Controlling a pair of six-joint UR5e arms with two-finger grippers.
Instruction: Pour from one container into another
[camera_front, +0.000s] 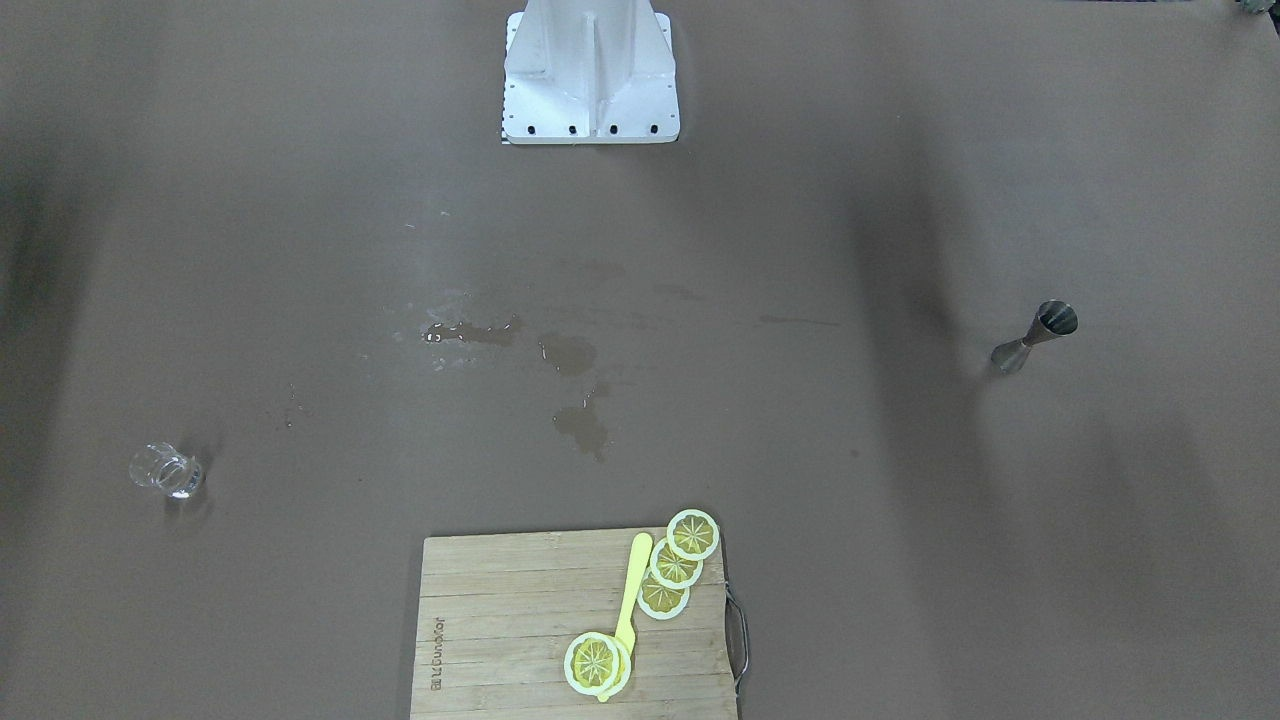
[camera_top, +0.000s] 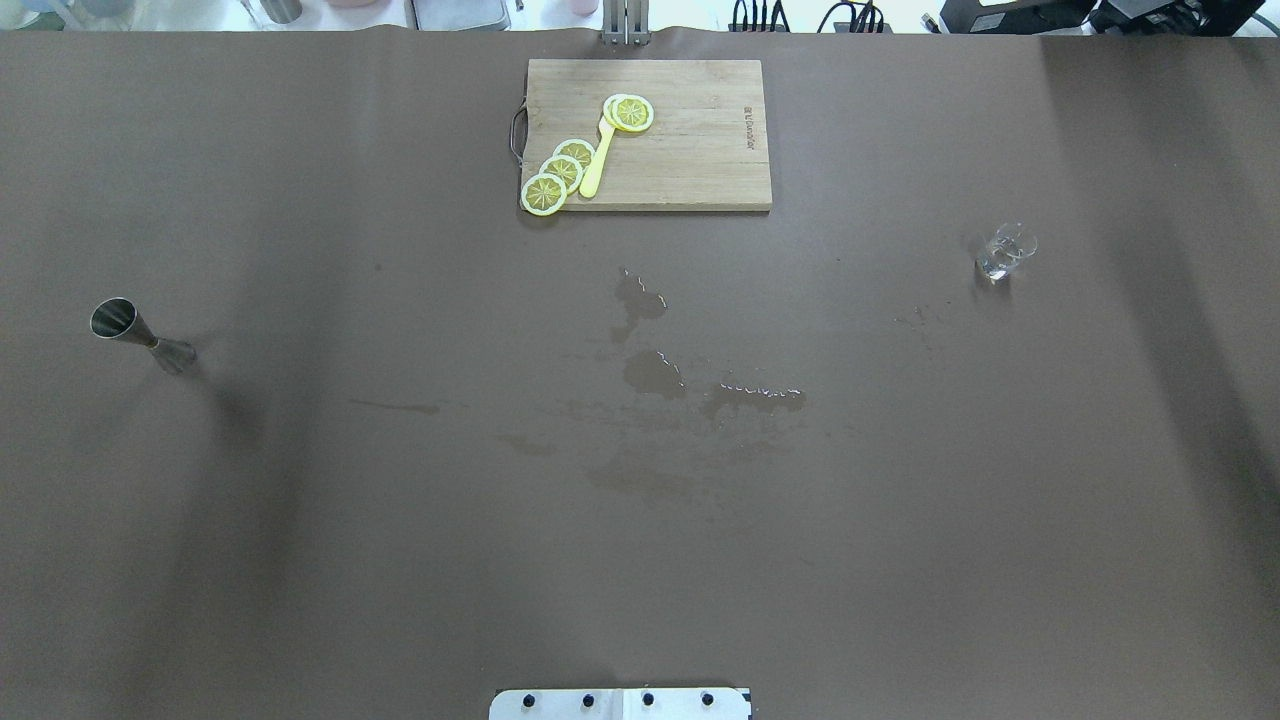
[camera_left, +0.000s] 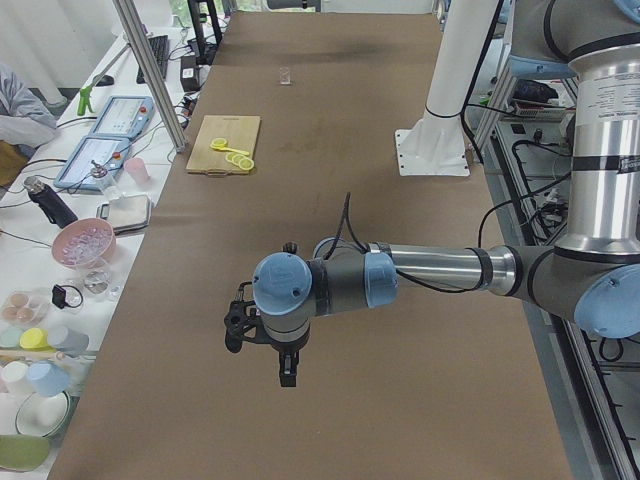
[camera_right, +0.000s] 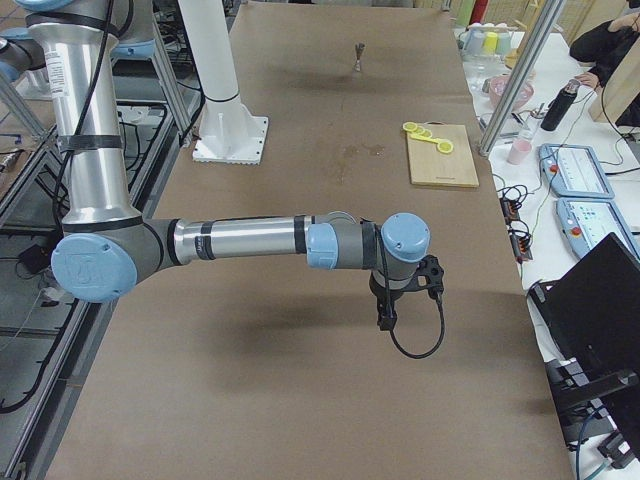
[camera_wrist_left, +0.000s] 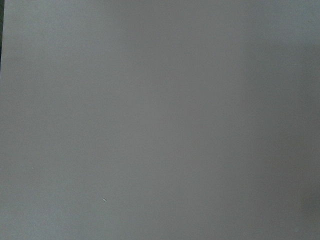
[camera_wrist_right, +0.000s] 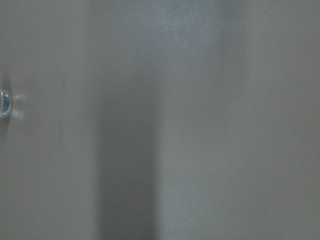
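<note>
Glass cup (camera_top: 1005, 250) sat on my bench (camera_top: 640, 580), well apart from the jigger (camera_top: 143, 337). I could not tell whether my left jaws or right jaws were open.

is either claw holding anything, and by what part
Nothing appears held. The glass cup and the jigger stand free on the table, away from the left claw and right claw.

Only one piece of lettering: a small dark mark (camera_front: 435, 655) on the board (camera_front: 520, 610), close to one short edge and running along it. A little square sign at one end, then a single word. Letters too small and blurred to spell out with certainty, in the front-facing and overhead views alike. Elsewhere, nothing legible.
</note>
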